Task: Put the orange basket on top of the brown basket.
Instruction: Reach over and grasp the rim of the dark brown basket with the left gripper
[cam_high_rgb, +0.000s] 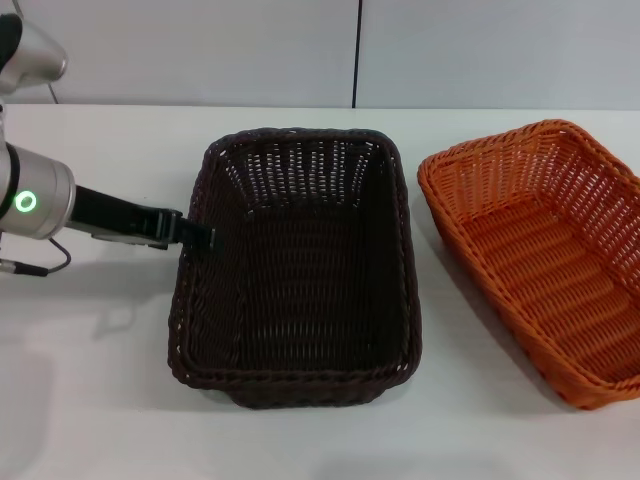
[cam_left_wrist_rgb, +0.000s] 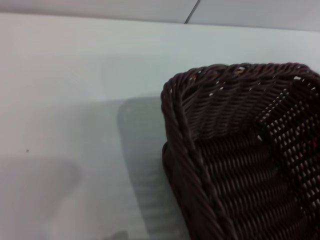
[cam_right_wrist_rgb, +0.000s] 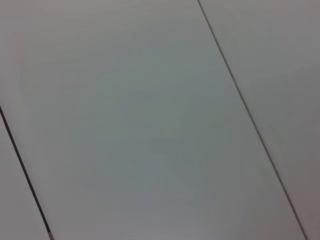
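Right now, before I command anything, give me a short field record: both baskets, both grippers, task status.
brown basket: centre of the white table, upright, nothing in it
orange basket: on the table to the robot's right of the brown one, apart from it, upright, nothing in it
left gripper: at the brown basket's left rim, at or very near the weave; contact unclear
right gripper: not in view; its wrist camera shows only pale panels
task status: not stacked; orange basket not yet lifted
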